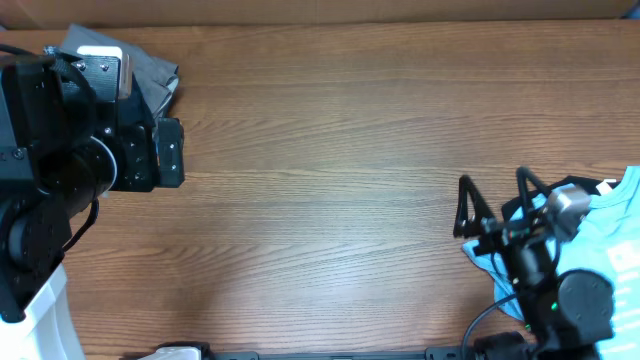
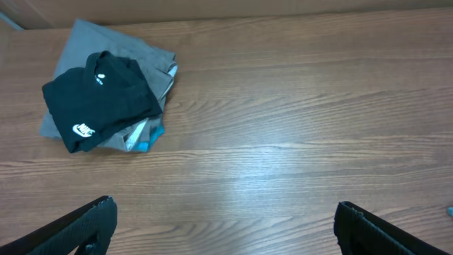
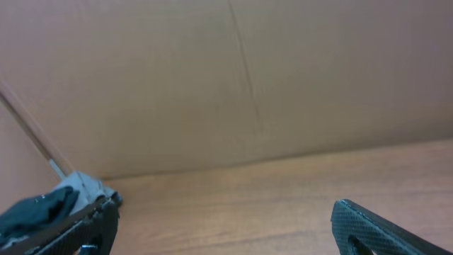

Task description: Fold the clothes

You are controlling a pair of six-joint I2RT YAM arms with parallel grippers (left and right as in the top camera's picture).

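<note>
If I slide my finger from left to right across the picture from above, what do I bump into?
First the left arm → bare wooden table → right gripper, open → light blue cloth at the right edge.
</note>
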